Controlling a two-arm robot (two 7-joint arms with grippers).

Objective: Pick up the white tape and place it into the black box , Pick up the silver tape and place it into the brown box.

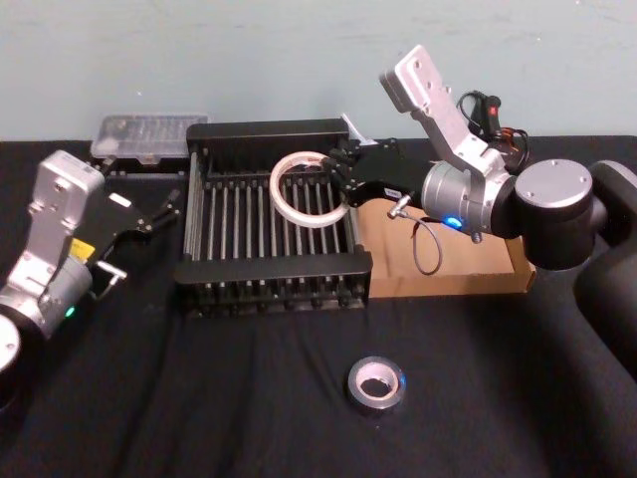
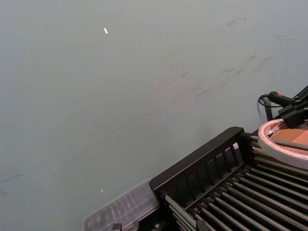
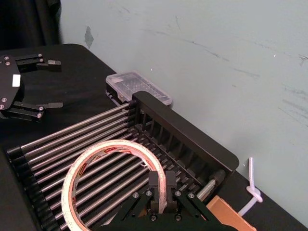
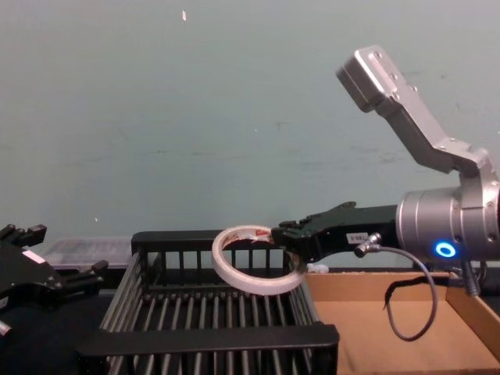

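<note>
The right end effector (image 1: 343,174) is reaching over the black box (image 1: 271,273) from the right side, its fingers pinching the wall of the white tape (image 1: 308,189) — one finger inside the ring, one outside, as the right wrist view is showing. The roll is hanging above the slatted floor of the box, tilted, near the right-hand half of the crate; in the chest view it is sitting at about the height of the box's far rim, not resting on the bars.

The silver tape (image 1: 376,384) is lying flat on the black worktop (image 1: 199,398) in front of the black box, well apart from both end effectors, its pale core facing up.

The brown box (image 1: 458,274) is standing just to the right of the black box, touching or nearly touching its side, with the right arm passing over it.

The left end effector (image 1: 164,204) is hovering beside the left wall of the black box, its fingers spread apart and holding nothing. A clear plastic case (image 1: 144,137) is lying behind it — against the far left corner of the black box.
</note>
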